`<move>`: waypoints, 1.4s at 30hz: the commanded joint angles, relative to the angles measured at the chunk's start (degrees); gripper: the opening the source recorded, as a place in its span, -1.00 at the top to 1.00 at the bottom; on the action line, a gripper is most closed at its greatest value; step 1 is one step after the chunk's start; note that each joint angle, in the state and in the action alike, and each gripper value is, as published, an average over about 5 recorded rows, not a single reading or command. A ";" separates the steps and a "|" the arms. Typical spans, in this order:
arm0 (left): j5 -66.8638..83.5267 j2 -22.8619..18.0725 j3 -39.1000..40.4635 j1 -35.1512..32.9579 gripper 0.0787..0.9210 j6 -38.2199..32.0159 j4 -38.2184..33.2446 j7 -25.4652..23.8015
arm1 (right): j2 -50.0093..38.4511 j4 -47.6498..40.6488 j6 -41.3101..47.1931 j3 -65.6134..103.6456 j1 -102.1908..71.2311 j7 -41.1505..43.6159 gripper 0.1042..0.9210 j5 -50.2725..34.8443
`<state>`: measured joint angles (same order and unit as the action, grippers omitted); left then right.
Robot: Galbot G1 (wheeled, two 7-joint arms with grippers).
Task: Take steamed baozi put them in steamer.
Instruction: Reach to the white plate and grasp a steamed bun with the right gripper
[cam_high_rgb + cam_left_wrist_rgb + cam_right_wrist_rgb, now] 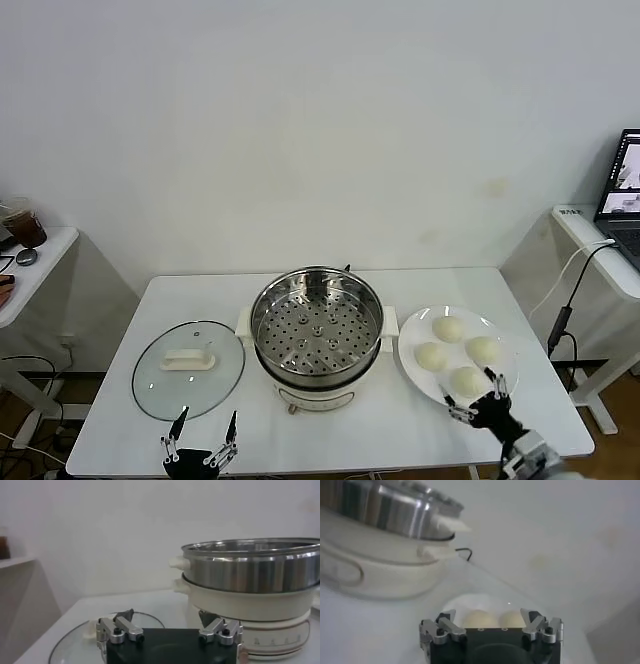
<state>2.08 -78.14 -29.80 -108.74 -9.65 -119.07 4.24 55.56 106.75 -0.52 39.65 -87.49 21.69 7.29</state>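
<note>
Left gripper point(203, 432) low over worktop's near edge, toward near-left corner; fingers point(176, 424) spread wide apart, pointing away from robot, nothing between them. Right gripper point(475, 398) over worktop toward near-right corner, wrist angled inward toward worktop centre; fingers point(494, 382) parted, nothing gripped. Right arm enters from near-right corner.

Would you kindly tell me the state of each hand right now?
Left hand: open, empty, near the glass lid.
Right hand: open, empty, at the plate of baozi.
</note>
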 commanded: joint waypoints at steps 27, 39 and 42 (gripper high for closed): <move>-5.72 -1.96 -2.69 0.63 -0.77 -0.56 -0.32 -0.42 | -9.16 -51.13 -0.70 -61.80 80.32 49.07 -0.76 17.66; -5.44 -2.14 -4.04 1.05 -0.77 -0.98 -0.31 -0.38 | -3.85 -55.35 -0.54 -65.72 81.37 45.63 -0.76 19.44; -5.44 -2.19 -4.28 1.11 -0.77 -1.21 -0.33 -0.39 | -2.45 -56.76 -0.72 -65.82 81.62 44.71 -0.76 21.24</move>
<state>-3.22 -80.31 -34.03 -107.60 -10.93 -119.33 3.87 49.78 55.48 -1.45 -21.00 -10.32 65.66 26.26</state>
